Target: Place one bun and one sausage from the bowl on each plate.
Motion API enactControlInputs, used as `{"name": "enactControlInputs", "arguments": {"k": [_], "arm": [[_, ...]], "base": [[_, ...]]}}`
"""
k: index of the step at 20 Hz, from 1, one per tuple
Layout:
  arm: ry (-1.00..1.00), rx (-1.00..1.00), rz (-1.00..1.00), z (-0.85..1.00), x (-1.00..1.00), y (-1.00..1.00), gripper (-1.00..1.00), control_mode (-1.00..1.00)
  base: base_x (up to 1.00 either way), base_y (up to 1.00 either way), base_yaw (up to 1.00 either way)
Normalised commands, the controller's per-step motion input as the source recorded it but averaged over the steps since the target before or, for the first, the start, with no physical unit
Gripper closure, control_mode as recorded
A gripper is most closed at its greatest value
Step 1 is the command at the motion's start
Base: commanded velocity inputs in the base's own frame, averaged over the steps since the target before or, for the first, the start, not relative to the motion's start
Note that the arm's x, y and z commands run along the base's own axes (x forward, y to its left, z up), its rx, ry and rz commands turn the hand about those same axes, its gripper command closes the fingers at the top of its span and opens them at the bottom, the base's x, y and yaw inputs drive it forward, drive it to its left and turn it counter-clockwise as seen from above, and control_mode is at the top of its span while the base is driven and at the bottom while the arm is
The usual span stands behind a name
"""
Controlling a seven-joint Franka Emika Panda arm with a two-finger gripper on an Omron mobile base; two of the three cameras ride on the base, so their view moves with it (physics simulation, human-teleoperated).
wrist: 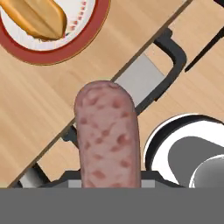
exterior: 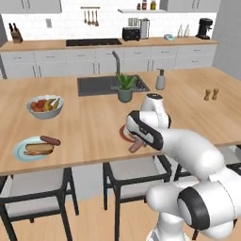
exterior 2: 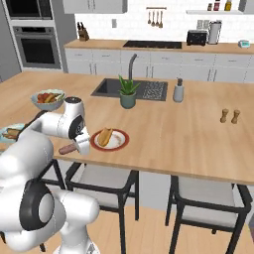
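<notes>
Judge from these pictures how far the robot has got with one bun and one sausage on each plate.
Done: the blue plate holds a bun and a dark sausage. Half done: the red-rimmed plate holds only a yellow bun. In hand: the gripper is shut on the pink sausage, near the table's front edge beside that plate. Left: lay that sausage on the red-rimmed plate.

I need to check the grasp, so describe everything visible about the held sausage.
The sausage is a short, thick pinkish-brown cylinder with darker red mottling and a rounded free end, meaty-looking and whole. The gripper is shut on its near end, and it sticks out from the hand in the air, over the counter edge just short of the red-rimmed plate, which already holds a bun. Nothing else touches it.
</notes>
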Motion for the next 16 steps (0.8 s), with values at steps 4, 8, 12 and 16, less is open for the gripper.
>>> {"name": "enactControlInputs", "arguments": {"k": [4,8,12,16], "arm": [[0.0,0.0,0.0,0.0,0.0,0.0,1.0,1.0],[0.0,0.0,0.0,0.0,0.0,0.0,1.0,1.0],[0.03,0.01,0.02,0.0,0.41,-0.17,1.0,-1.0],[0.05,-0.01,0.27,0.0,0.48,-0.54,1.0,-1.0]], "base": [[1.0,-0.06,0.0],[0.99,-0.09,0.0],[0.44,-0.07,0.01],[0.0,0.0,0.0]]}}
